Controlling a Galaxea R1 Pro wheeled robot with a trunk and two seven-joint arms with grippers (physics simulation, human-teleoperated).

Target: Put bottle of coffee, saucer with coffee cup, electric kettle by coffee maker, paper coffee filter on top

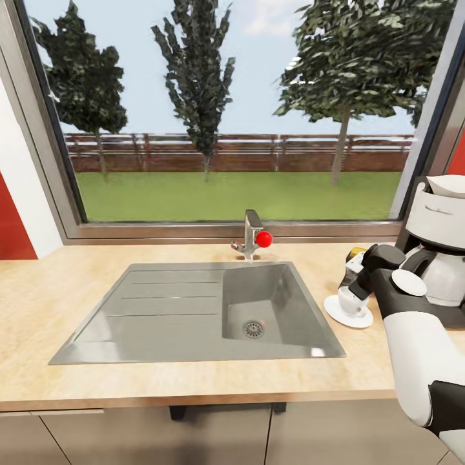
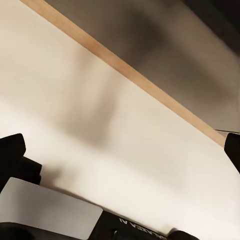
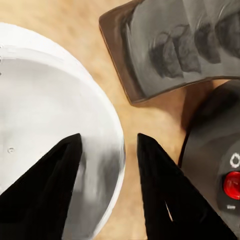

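Fingers [image 3: 107, 165] straddle cup [image 1: 352, 300] rim; saucer [image 1: 336, 316] beneath.

a glossy white rounded right arm [image 1: 413, 349] is seen, with black joint sections and a white disc cap set near the black wrist. two matte black, tapered, wedge-shaped fingers [image 3: 52, 190] are shown.

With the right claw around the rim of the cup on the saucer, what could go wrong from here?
1. The right claw straddles the rim of the coffee cup, one finger inside; a sideways pull may tip the cup off the saucer.
2. The space is tight: the coffee maker stands close beside the cup, so the arm may bump it.
3. The saucer lies not far from the sink; dragging it could slide it toward the basin.
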